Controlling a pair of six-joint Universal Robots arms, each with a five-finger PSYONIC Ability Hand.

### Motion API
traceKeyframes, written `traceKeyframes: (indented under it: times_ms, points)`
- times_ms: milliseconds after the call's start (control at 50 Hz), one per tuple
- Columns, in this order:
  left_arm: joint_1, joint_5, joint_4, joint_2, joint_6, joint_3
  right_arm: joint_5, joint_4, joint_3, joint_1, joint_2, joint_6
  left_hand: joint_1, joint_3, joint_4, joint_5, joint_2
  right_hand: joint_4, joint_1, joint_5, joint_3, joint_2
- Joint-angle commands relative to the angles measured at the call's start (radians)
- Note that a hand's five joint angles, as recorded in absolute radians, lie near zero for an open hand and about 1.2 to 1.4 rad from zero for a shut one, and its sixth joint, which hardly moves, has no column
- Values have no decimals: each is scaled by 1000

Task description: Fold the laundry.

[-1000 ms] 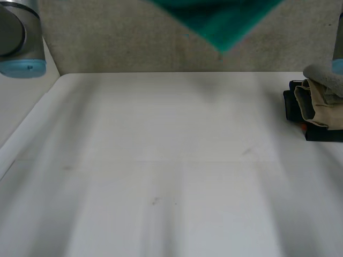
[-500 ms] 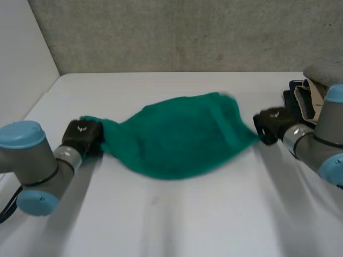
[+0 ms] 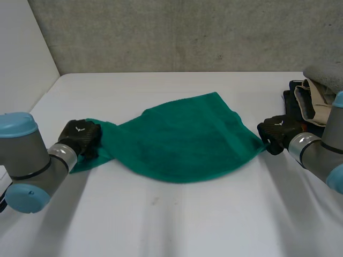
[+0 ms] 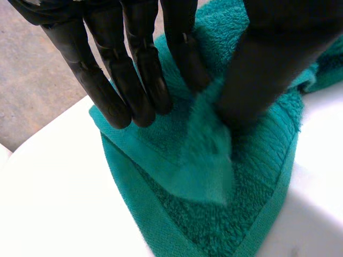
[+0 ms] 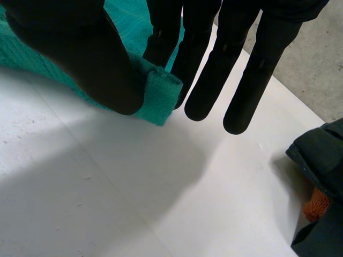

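While one green towel [image 3: 182,136] lies spread, left hand [image 3: 80,136] pinches one corner, right hand [image 3: 278,131] pinches another

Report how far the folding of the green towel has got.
Done: the green towel lies spread on the table, near a pile of other clothes. In hand: the left hand pinches one corner, the right hand a corner at the other end. Left: no fold looks made yet, so the whole folding remains.
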Motion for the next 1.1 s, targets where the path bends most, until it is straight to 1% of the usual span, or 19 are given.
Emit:
traceKeyframes:
  times_ms: [20,180,300,360,420,480,520,560,640,700,780,840,860,900,920,960,980,1040,1100]
  points:
    - [0,-2,-58,29,5,39,5,1,-26,-9,-9,-4,322,350,349,357,349,196,258,216,202,214]
    - [11,4,-214,279,-36,65,11,119,-107,-26,-151,4,322,350,349,357,349,196,258,216,202,214]
    - [69,18,-380,515,-113,127,42,339,-242,-78,-357,8,322,350,349,357,349,196,258,216,202,214]
    - [98,53,-447,609,-150,176,43,442,-336,-113,-430,23,322,350,349,357,349,196,258,216,202,214]
    - [118,102,-501,665,-190,214,40,525,-412,-112,-438,30,322,350,349,357,349,196,258,216,202,214]
    - [120,117,-524,644,-205,227,39,585,-446,-104,-412,27,322,350,349,357,349,196,258,216,202,214]
    - [109,99,-547,575,-201,236,43,631,-472,-92,-357,14,322,350,349,357,349,196,258,216,202,214]
    - [92,73,-558,522,-182,245,54,672,-495,-63,-293,-30,322,350,349,357,349,196,258,216,202,214]
    - [51,-20,-573,308,-91,324,100,705,-520,-33,-178,-130,322,350,349,357,349,196,258,216,202,214]
    - [32,-48,-576,194,-47,394,137,690,-546,-10,-105,-162,322,350,349,357,349,196,258,216,202,214]
    - [-11,-74,-567,39,11,551,197,573,-644,37,7,-162,322,350,349,357,349,196,258,216,202,214]
    - [-37,-77,-489,-15,10,728,244,409,-754,46,51,-122,322,350,349,357,349,196,258,216,202,214]
    - [-44,-81,-404,-20,-9,810,264,292,-799,45,54,-81,322,350,349,357,349,196,258,216,202,214]
    - [-47,-85,-314,-14,-32,866,281,158,-822,42,48,-26,322,350,349,357,349,196,258,216,202,214]
    - [-47,-94,-201,4,-61,892,292,8,-814,36,31,34,322,350,349,357,349,196,258,216,202,214]
    - [-46,-104,-55,29,-90,885,290,-135,-790,27,10,86,322,350,349,357,349,196,258,216,202,214]
    - [-46,-119,85,53,-133,871,290,-265,-746,19,-14,127,322,350,349,357,349,196,258,216,202,214]
    - [-44,-127,284,81,-210,819,287,-457,-635,10,-70,168,322,350,349,357,349,196,258,216,202,214]
    - [-43,-122,291,92,-237,773,277,-502,-568,8,-101,165,322,350,349,357,349,196,258,216,202,214]
